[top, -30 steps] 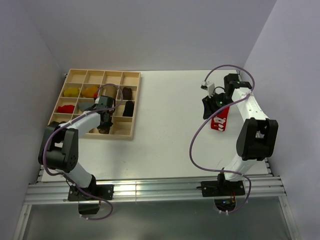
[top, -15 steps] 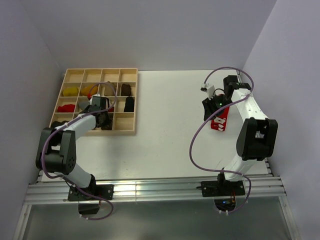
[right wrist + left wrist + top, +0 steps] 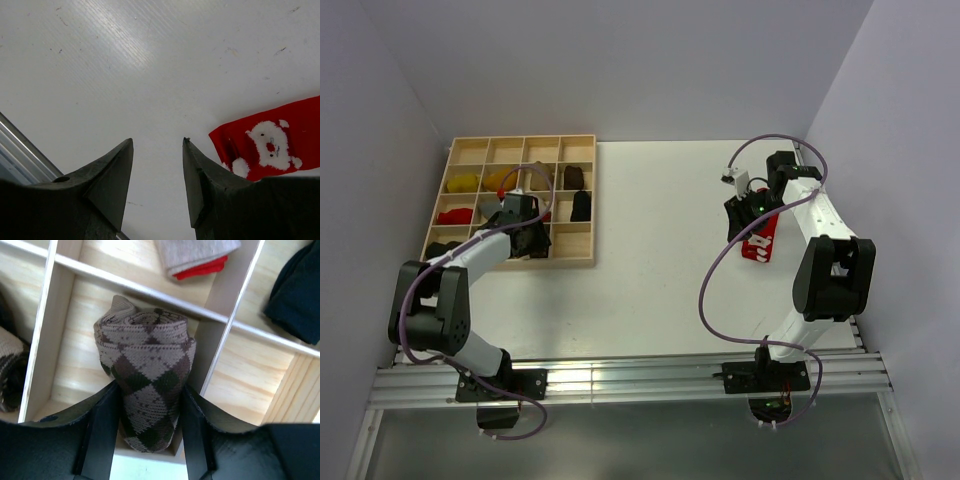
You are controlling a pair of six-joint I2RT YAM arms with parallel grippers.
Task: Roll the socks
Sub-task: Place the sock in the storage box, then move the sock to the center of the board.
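Snagging worries me: the argyle sock (image 3: 145,350) stands rolled in a tray (image 3: 222,335) compartment between the jaws of my left gripper (image 3: 148,390). Pinched or merely flanked, I cannot tell, so lifting might drag it out. My right gripper (image 3: 158,142) gapes empty, the red sock (image 3: 280,142) flat just to its right.

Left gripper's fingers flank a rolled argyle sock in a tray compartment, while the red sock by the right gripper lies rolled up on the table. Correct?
Not quite: the red sock by the right gripper lies flat, unrolled, on the table; the right wrist view shows it. The rest holds.
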